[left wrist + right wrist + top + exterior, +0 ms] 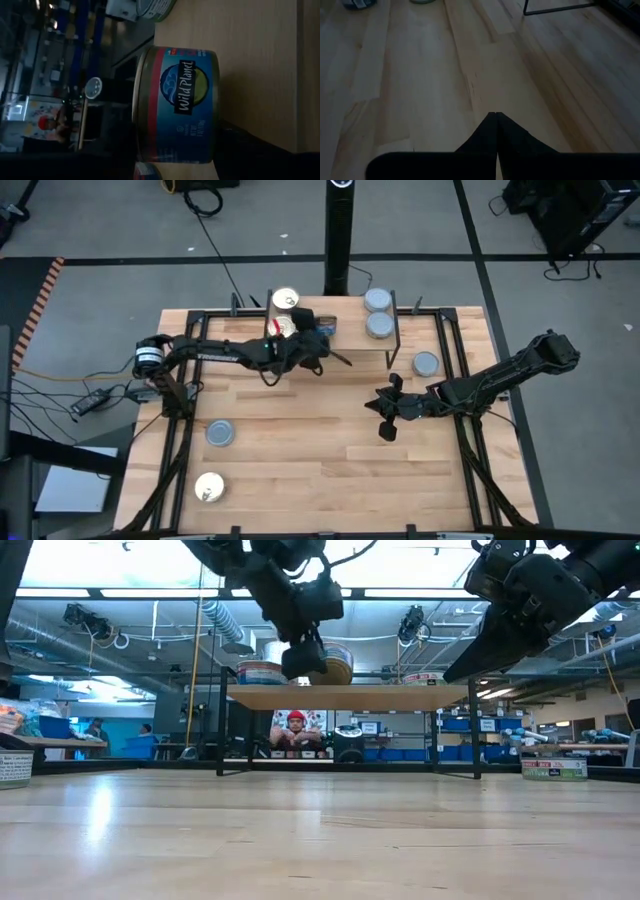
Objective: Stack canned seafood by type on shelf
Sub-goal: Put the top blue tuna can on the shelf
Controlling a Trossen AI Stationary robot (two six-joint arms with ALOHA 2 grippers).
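The shelf [345, 345], a light-wood board on black wire legs, stands at the table's far side. Two gold-lidded tins [285, 302] sit at its left end and two blue-grey tins [379, 313] at its right end. My left gripper [318, 338] is over the shelf's middle, shut on a blue-labelled tin [180, 100]. One blue-grey tin [425, 363] rests on the table right of the shelf. Another blue-grey tin [220, 432] and a gold one [209, 487] lie near the table's left edge. My right gripper [496, 116] hovers shut above the table's middle. My left gripper comes level from the table's left side at the blue-labelled tin [336, 664]. A dark finger [255, 150] shows beside the tin's base end, and the gripper body hides the rest of the hold. The tin is at the shelf board; whether it rests on it, I cannot tell.
Black frame rails [455, 370] run along the table's left and right sides. A black post [337, 240] stands behind the shelf. Bare wood [320, 450] fills the table's middle and near part. A person [296, 730] shows in the room behind the table.
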